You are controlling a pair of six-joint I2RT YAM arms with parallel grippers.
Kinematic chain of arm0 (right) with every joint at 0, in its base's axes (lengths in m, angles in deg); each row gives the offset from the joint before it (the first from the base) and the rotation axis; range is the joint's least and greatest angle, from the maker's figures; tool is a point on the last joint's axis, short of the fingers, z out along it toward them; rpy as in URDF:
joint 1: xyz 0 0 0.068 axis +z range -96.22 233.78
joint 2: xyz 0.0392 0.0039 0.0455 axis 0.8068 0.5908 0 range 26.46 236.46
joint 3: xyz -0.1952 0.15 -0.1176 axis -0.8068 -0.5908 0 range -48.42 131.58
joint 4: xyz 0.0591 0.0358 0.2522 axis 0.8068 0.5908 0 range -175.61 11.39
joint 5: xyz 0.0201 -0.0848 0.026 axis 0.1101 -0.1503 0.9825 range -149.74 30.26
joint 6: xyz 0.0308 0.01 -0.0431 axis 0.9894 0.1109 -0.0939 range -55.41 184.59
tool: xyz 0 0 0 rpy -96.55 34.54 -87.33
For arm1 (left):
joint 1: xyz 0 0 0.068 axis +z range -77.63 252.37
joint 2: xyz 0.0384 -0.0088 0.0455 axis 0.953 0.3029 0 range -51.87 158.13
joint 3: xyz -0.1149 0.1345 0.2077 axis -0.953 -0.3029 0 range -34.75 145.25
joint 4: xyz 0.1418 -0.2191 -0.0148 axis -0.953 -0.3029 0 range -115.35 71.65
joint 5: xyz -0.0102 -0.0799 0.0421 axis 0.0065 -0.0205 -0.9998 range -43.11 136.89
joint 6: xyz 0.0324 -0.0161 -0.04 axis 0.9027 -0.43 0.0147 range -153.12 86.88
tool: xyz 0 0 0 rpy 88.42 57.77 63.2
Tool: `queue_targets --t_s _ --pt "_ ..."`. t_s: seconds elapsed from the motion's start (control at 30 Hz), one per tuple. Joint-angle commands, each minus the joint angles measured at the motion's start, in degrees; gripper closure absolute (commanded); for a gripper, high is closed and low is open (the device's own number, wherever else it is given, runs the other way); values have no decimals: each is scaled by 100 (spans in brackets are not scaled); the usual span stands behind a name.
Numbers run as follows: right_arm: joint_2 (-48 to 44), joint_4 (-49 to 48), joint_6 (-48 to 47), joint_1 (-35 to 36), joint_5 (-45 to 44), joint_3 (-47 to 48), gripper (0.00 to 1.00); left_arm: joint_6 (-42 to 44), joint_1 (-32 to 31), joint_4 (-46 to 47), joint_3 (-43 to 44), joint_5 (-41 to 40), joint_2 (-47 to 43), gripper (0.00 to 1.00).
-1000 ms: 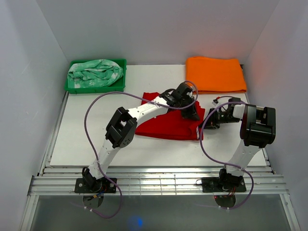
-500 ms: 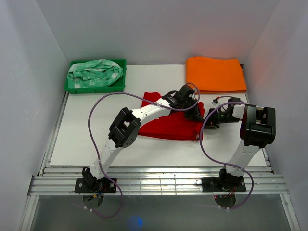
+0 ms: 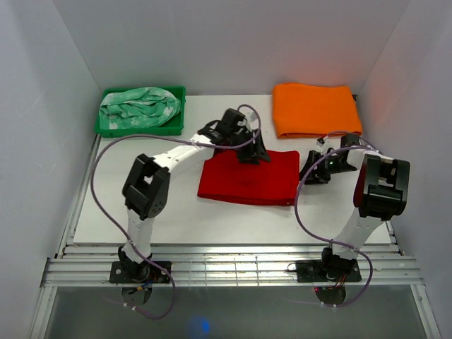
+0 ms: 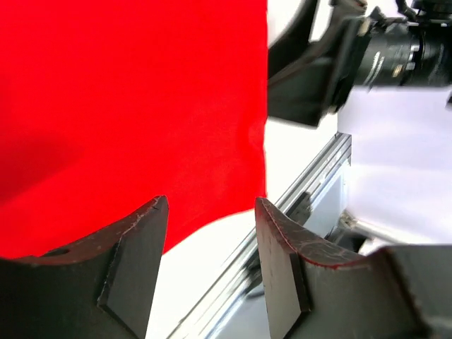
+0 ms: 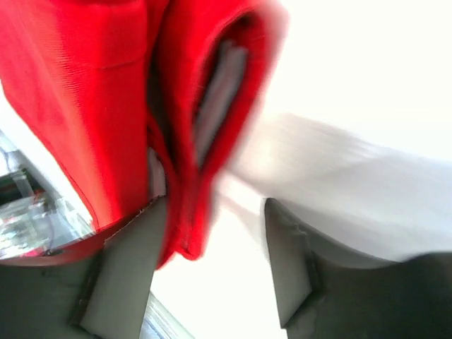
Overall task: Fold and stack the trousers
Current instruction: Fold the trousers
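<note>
The red trousers (image 3: 248, 178) lie folded into a flat rectangle in the middle of the white table. My left gripper (image 3: 251, 155) hovers over their far edge, open and empty. In the left wrist view the left gripper (image 4: 210, 205) shows the red trousers (image 4: 127, 99) spread below, with bare table between the fingertips. My right gripper (image 3: 309, 173) sits just off the trousers' right edge, open. In the right wrist view the right gripper (image 5: 212, 208) faces the layered fold of the trousers (image 5: 106, 106), which hangs blurred beside its left finger (image 5: 131, 261), not pinched.
A green tray (image 3: 106, 131) holding mint green and white patterned cloth (image 3: 140, 104) stands at the back left. A folded orange cloth (image 3: 316, 109) lies at the back right, just behind the right arm. White walls enclose the table; metal rails (image 3: 226, 265) run along its near edge.
Both grippers opened and let go of the trousers, which now lie flat and squared. The left gripper drew back and to the left; the right gripper shifted slightly away from the cloth's edge.
</note>
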Motion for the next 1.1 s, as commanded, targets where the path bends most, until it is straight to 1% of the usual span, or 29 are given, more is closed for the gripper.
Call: queue_targets --t_s 0.0,0.03,0.07,0.1,0.13,0.17,0.2,0.23,0.27,0.3,0.33,0.37,0.4,0.43,0.47,0.5,0.57,0.6,0.67,0.73,0.77,0.83,0.9,0.93,0.97,1.0,1.07 --pt "-477 817 -972 -512 -845 650 34 1088 781 391 -740 607 -1474 37" --pt "-503 1019 -1166 -592 -898 1070 31 1284 1166 550 -968 1191 -1676 37" --pt "-530 1404 -1498 -671 -829 1291 27 1460 1387 717 -1206 1598 -2017 36" --pt "-608 1564 -1615 -759 -759 1694 22 1688 1772 988 -1634 2298 -2160 33" --pt "-661 1697 -1686 -751 -671 1863 20 1742 1933 1156 -1847 2696 -2274 32" --pt "-714 1915 -1721 -751 -296 2004 18 1812 2091 1323 -2041 3040 -2406 32" --pt "-793 1996 -1617 -690 12 2119 16 1900 2206 1325 -2278 3156 -2442 32" --pt "-828 2049 -1529 -620 303 2250 16 2005 2389 1360 -2419 3418 -2460 32" --pt "-846 2136 -1432 -524 827 2260 17 1989 2470 1534 -2586 3604 -2486 32" --pt "-872 2198 -1344 -227 1085 2252 20 1936 2531 1858 -2753 3675 -2495 32" --pt "-890 2208 -1283 -41 1262 2191 21 1640 2628 2148 -3077 3780 -2495 31" --pt "-916 2164 -1238 143 1664 1929 21 1533 2672 2490 -3211 4129 -2478 31" --pt "-951 1981 -1134 537 1816 1761 21 1419 2690 2876 -3316 4159 -2425 31" --pt "-978 1788 -1019 741 1887 1551 21 1304 2699 3124 -3517 4203 -2390 30" --pt "-978 1603 -957 908 2044 1096 21 1042 2699 3527 -3589 4421 -2329 30" --pt "-978 1192 -887 1258 2089 857 21 961 2699 3600 -3633 4423 -2189 30" --pt "-908 803 -641 1428 2125 399 21 663 2699 4003 -3835 4440 -2013 30" --pt "-716 671 -623 1463 2125 23 22 627 2708 4023 -3897 4353 -1934 30" --pt "-470 599 -815 1455 2012 -226 24 574 2752 4093 -4072 4274 -1609 31" --pt "-135 556 -991 1359 1835 -455 25 539 2848 4111 -4196 4002 -1398 31" --pt "-39 512 -1044 1306 1609 -490 25 521 2874 4111 -4292 3888 -1188 32" --pt "225 450 -1079 1122 1422 -377 26 503 2971 4120 -4337 3590 -1028 32" --pt "357 406 -1071 1059 1027 -175 28 556 2998 4058 -4285 3457 -861 32" --pt "367 415 -1071 1059 930 104 29 626 3015 4015 -4241 3360 -826 32" --pt "367 554 -1071 1059 799 255 29 679 3007 3927 -4171 3359 -799 32" --pt "323 729 -1158 903 780 431 29 723 3007 3822 -4048 3420 -799 32" --pt "209 1107 -1246 892 815 913 29 898 3007 3716 -3942 3587 -947 32"
